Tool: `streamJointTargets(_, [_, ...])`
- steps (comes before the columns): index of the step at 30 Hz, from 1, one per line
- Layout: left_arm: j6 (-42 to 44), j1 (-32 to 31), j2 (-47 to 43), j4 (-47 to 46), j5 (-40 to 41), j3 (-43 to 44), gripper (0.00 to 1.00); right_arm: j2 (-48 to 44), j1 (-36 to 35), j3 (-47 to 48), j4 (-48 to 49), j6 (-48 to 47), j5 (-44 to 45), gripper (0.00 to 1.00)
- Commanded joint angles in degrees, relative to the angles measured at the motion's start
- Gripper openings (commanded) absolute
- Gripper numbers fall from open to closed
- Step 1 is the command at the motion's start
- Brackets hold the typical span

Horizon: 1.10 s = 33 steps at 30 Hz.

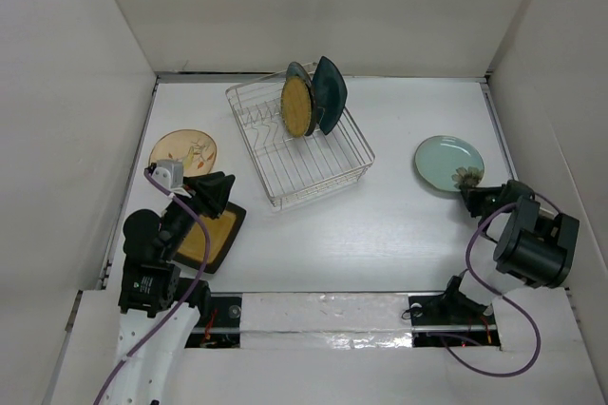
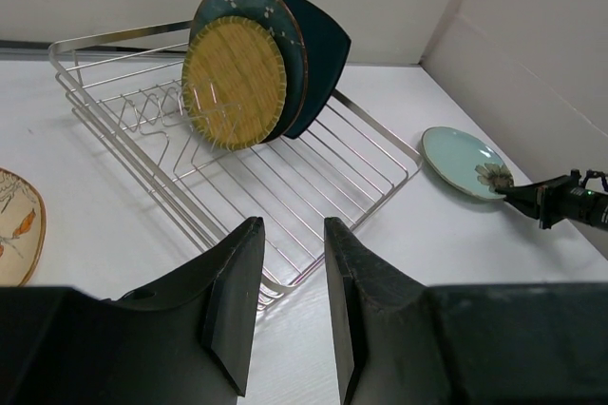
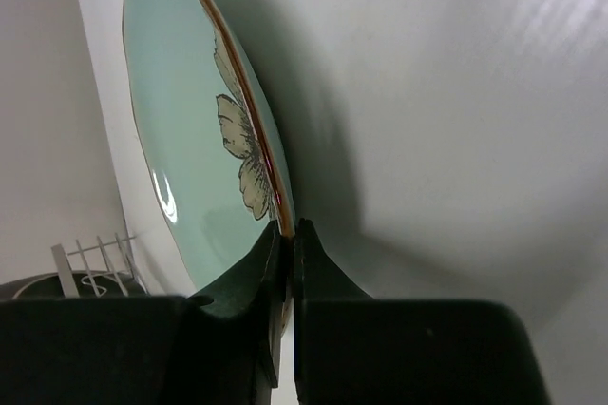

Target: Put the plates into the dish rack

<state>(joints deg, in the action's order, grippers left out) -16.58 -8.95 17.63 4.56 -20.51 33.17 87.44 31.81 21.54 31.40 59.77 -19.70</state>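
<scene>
White walls (image 1: pixel 313 6) close in a white table (image 1: pixel 380 234), and from above we see the dish rack (image 1: pixel 313 163) set askew near the back. Three plates stand on edge at its far end: the yellow woven plate (image 1: pixel 297 106) in front, the round teal plate (image 1: pixel 293 69) right behind it, and the dark teal plate (image 1: pixel 331 91) leaning at the rear. The tan plate (image 1: pixel 183 150) lies flat to the left of the rack. The mustard square plate (image 1: pixel 211 241) lies nearer the arms, with the left gripper (image 1: pixel 214 196) over its far edge. The pale green plate (image 1: pixel 448 163) lies well to the right of the rack, and the right gripper (image 1: pixel 472 198) meets its near rim.

From the left wrist we look past the left gripper's fingers (image 2: pixel 233 300), which stand a little apart with nothing between them. Beyond them the rack holds the same three upright plates. The rest of its slots are bare. The tan plate shows at the left edge, and the pale green plate sits far right with the right gripper at its rim.

From the right wrist we see the pale green plate close up. Its brown rim and flower drawing run down into the fingers (image 3: pixel 323 281), which are clamped on that rim. A corner of the rack shows at the lower left.
</scene>
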Motion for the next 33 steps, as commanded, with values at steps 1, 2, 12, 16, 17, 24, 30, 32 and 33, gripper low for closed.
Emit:
streamJointTargets(1, [0.49,-0.28,0.92,-1.83,-0.32,1.72,0.28,-4.01,-0.96,-2.46,9.03,4.74,-0.52,0.00])
streamJointTargets(2, [0.58,-0.28,1.00,-1.83,-0.40,1.64,0.28,-9.08,-2.96,-2.38,7.81,4.74,0.53,0.00])
streamJointTargets(12, [0.58,-0.28,1.71,-1.74,-0.76,1.55,0.28,-40.49,-25.97,15.97,-16.19,-12.36,24.79,0.00])
streamJointTargets(16, [0.50,-0.28,2.06,-1.74,-0.93,1.46,0.28,-38.84,-40.71,27.04,-18.39,-22.04,31.28,0.00])
streamJointTargets(17, [0.58,-0.28,2.06,-1.66,-0.85,1.46,0.28,-35.53,-44.17,32.46,-19.43,-24.41,32.96,0.00])
streamJointTargets(24, [0.58,-0.28,2.15,-1.57,-0.23,1.46,0.28,-10.16,-67.83,64.95,-30.85,-44.45,46.50,0.00])
streamJointTargets(30, [0.41,-0.28,2.23,-1.39,0.56,1.37,0.28,10.71,-73.82,91.98,-43.34,-53.43,54.50,0.00])
streamJointTargets(32, [0.23,-0.28,2.32,-1.57,0.56,1.37,0.28,18.71,-73.82,102.53,-47.38,-54.14,56.09,0.00])
streamJointTargets(33, [0.32,-0.28,2.50,-1.57,0.65,1.37,0.28,21.17,-73.82,105.87,-48.35,-54.75,56.79,0.00])
